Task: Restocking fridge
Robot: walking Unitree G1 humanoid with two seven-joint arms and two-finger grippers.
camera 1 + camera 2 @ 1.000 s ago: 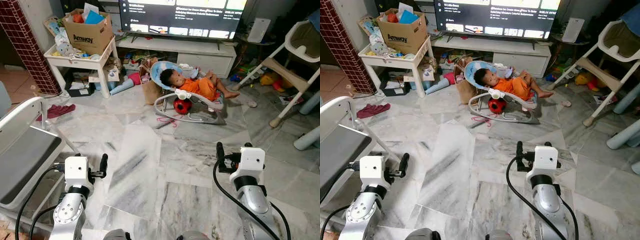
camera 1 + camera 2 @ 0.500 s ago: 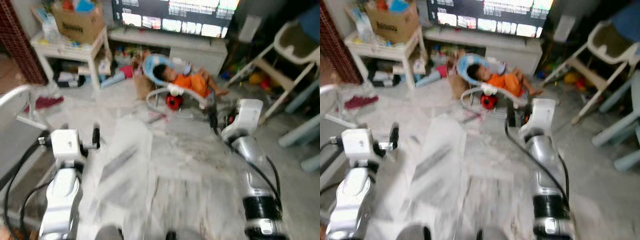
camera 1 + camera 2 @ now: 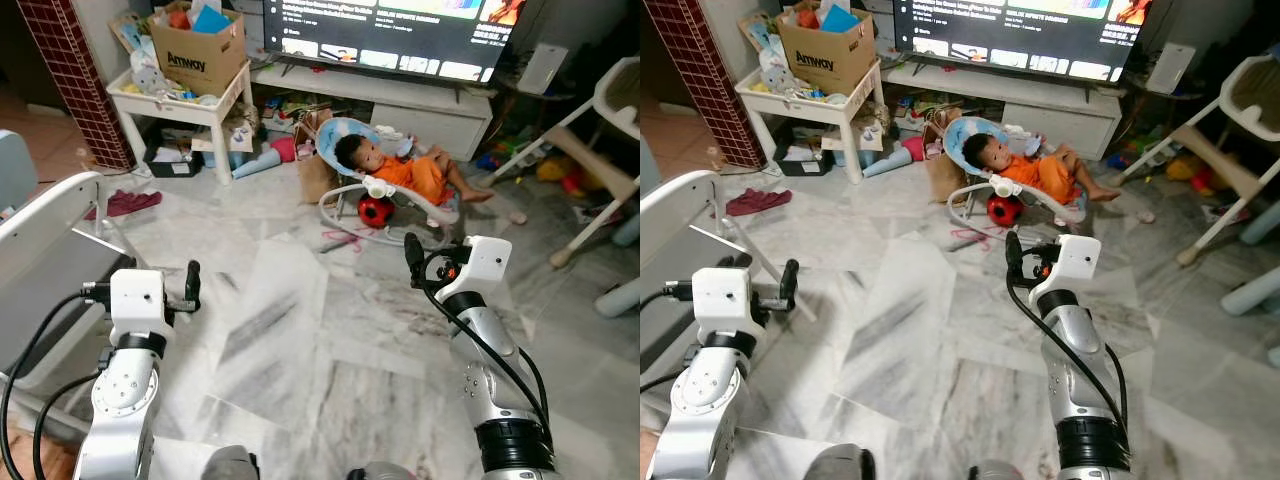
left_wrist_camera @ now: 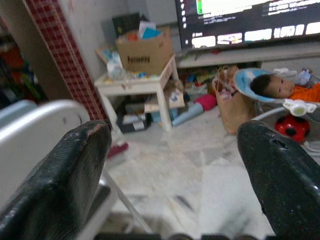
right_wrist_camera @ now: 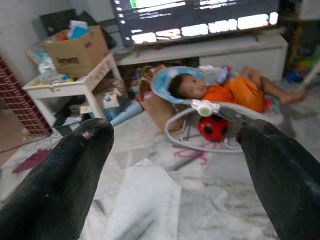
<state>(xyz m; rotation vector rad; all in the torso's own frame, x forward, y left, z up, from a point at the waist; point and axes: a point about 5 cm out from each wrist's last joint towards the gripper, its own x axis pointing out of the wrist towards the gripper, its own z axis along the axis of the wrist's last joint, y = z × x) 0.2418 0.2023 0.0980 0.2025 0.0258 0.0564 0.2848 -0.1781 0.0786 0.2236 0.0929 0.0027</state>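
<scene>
Both silver arms are held out low over the marble floor [image 3: 300,330]. My left gripper [image 3: 192,287] sits at the left beside a white and grey chair [image 3: 50,250]; in the left wrist view its fingers [image 4: 75,165] stand wide apart around nothing. My right gripper [image 3: 412,252] is stretched forward in mid-room, a short way before a bouncer seat [image 3: 385,205]. The right wrist view has the right gripper's fingers [image 5: 80,160] spread, with nothing held between them.
A person in orange [image 3: 405,172] lies in the bouncer, a red ball [image 3: 372,212] under it. Behind stand a TV [image 3: 390,35] on a white cabinet [image 3: 400,105], and a white table [image 3: 170,105] with a cardboard box [image 3: 197,55]. A high chair [image 3: 590,150] is at right.
My right arm has stretched forward toward the bouncer. The left arm has risen a little. The head view blurred, shifted slightly and is sharp again.
</scene>
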